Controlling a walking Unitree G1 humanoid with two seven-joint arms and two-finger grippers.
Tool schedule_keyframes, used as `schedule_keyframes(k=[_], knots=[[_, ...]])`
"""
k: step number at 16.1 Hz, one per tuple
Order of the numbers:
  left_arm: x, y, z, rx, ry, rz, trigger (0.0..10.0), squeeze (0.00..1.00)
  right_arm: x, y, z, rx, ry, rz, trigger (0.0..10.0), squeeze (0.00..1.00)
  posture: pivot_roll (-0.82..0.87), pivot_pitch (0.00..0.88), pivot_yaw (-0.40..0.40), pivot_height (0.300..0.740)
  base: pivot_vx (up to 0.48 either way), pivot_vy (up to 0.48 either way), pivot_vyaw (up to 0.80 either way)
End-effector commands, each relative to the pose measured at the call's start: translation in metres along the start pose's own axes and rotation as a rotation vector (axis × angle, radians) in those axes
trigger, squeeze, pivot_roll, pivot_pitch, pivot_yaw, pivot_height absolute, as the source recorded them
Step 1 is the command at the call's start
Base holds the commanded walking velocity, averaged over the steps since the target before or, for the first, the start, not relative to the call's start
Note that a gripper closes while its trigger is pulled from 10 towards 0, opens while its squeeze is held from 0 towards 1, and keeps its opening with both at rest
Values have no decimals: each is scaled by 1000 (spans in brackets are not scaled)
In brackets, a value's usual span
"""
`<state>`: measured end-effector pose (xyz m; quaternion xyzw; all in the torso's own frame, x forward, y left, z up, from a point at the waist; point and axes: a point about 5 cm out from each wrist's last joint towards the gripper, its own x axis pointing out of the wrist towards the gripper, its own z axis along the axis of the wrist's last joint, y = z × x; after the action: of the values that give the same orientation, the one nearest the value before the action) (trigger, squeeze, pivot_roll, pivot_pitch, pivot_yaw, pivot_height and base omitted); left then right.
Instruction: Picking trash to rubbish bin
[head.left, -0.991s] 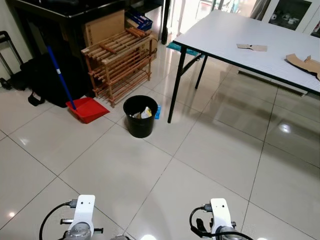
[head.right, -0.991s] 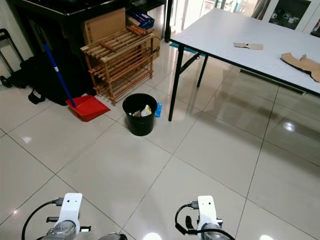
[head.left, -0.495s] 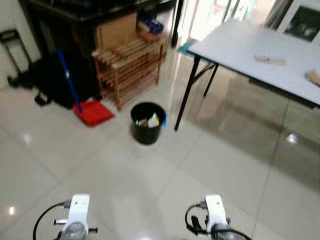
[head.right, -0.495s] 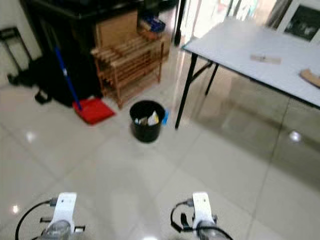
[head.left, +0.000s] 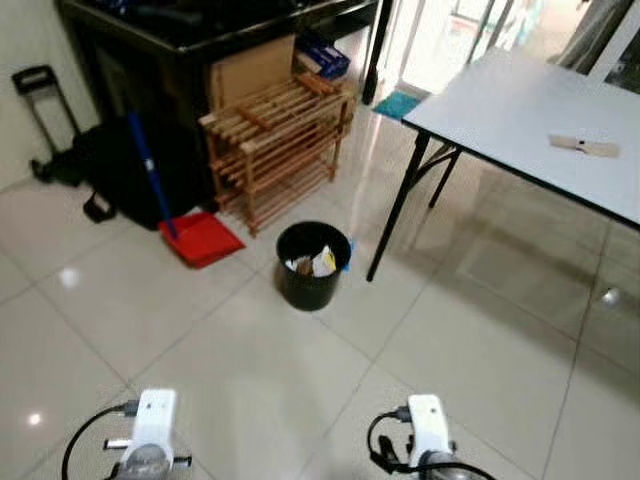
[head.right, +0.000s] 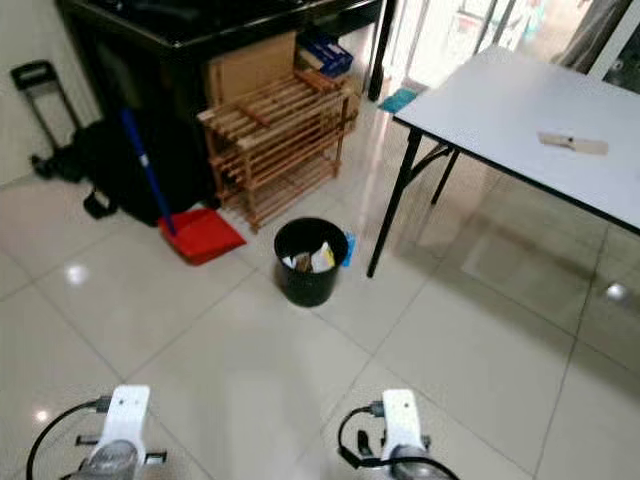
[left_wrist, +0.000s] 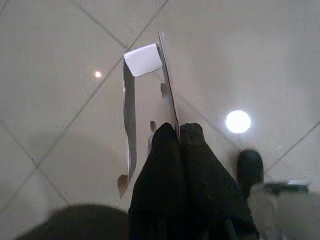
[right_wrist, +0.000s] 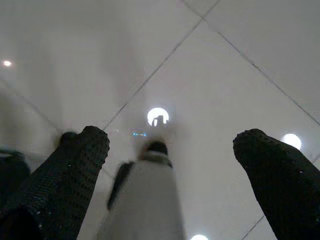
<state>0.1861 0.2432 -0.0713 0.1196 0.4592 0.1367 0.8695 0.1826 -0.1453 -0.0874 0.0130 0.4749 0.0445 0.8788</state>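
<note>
Between the left end effector's (left_wrist: 179, 137) pinched fingers hangs a thin, light, floppy paper scrap (left_wrist: 142, 100), gripped at its edge; right end effector (right_wrist: 170, 170) spread, idle.

Both head eyes look forward and down from standing height, sharing the black rubbish bin (head.left: 313, 265), the wooden rack (head.left: 278, 145) and the surface's near corner (head.left: 412, 118). Each wrist camera faces the tiled floor (right_wrist: 240, 90) closely.
</note>
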Motion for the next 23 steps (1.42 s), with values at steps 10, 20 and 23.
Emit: schedule_keyframes(k=[10, 20, 23], knots=[[-2, -11, -2, 2, 12, -20, 10000, 0, -2, -12, -4, 14, 7, -38, 10000, 0, -9, 82, -63, 740, 454, 0, -192], [-1, -10, -2, 1, 14, -20, 10000, 0, -2, -12, -4, 16, -1, -41, 10000, 0, -8, 81, -63, 740, 459, 0, 0], [-1, -9, -2, 1, 15, -20, 10000, 0, -2, -11, -3, 18, -4, -39, 10000, 0, -7, 81, -63, 740, 461, 0, 0]])
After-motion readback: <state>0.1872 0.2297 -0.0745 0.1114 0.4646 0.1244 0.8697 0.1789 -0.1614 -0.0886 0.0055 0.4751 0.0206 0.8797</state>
